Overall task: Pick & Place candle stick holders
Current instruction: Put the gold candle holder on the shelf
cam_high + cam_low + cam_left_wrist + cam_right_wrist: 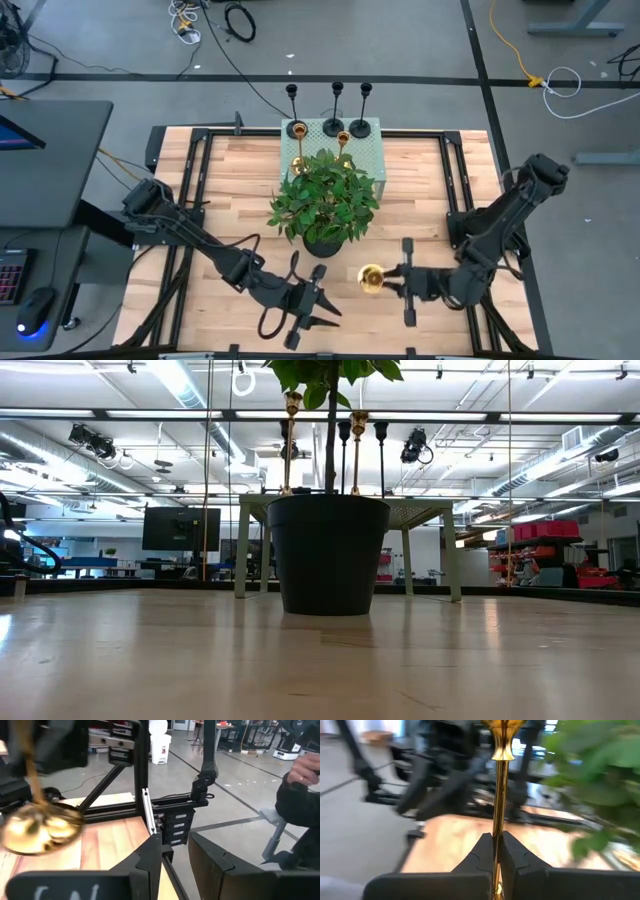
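Wooden table bears a black pot of leafy plant; right hand clamps a gold holder, left hand parted.

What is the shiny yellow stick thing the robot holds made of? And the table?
The gold candle stick holder, pinched by its stem in the right gripper, looks like polished metal, maybe brass or gold plating: its round base mirrors light in the left wrist view. The table looks like pale wood, with plank lines and grain showing and a slight sheen in the low view.
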`<state>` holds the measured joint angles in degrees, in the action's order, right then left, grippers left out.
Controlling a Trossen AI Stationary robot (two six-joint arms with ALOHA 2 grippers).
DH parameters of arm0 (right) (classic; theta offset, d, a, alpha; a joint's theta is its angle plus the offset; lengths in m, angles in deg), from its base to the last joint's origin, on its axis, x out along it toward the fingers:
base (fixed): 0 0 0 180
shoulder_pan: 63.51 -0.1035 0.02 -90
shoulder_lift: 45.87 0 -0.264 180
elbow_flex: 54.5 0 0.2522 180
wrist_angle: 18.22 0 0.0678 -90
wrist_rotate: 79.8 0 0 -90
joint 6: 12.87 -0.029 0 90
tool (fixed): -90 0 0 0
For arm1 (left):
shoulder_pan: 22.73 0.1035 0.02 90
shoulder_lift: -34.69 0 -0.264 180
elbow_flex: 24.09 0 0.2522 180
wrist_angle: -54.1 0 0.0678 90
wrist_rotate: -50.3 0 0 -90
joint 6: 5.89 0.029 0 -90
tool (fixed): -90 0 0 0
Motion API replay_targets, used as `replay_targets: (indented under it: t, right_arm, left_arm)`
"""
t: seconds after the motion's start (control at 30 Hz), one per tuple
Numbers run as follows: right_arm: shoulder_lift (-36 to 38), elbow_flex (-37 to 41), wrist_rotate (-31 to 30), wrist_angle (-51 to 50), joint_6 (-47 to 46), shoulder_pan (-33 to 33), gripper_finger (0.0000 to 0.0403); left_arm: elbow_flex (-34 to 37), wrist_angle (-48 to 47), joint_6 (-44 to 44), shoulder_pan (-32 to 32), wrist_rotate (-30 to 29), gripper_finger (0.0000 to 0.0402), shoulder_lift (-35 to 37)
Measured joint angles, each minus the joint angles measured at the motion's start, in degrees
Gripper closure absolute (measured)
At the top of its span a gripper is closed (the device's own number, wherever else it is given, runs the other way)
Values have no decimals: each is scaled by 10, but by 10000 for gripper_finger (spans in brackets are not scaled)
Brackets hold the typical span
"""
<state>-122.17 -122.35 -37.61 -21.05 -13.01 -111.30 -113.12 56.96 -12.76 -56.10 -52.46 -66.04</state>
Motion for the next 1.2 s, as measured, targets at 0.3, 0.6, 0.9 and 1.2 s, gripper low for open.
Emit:
replay_targets:
  t: [0.3, 0.6, 0.9, 1.2]
  right_arm:
    - [81, 93, -137, 11, -81, -14, 401]
    - [164, 208, -209, 129, -54, 5, 401]
    - [201, 295, -167, 238, -24, 99, 401]
    - [202, 302, -83, 264, -8, 234, 401]
  left_arm:
    - [0, -7, 0, -3, 0, 302, 0]
    - [0, -8, 1, -3, 0, 303, 0]
    - [0, -8, 2, -3, 0, 303, -5]
    - [0, -7, 6, -2, 0, 303, -9]
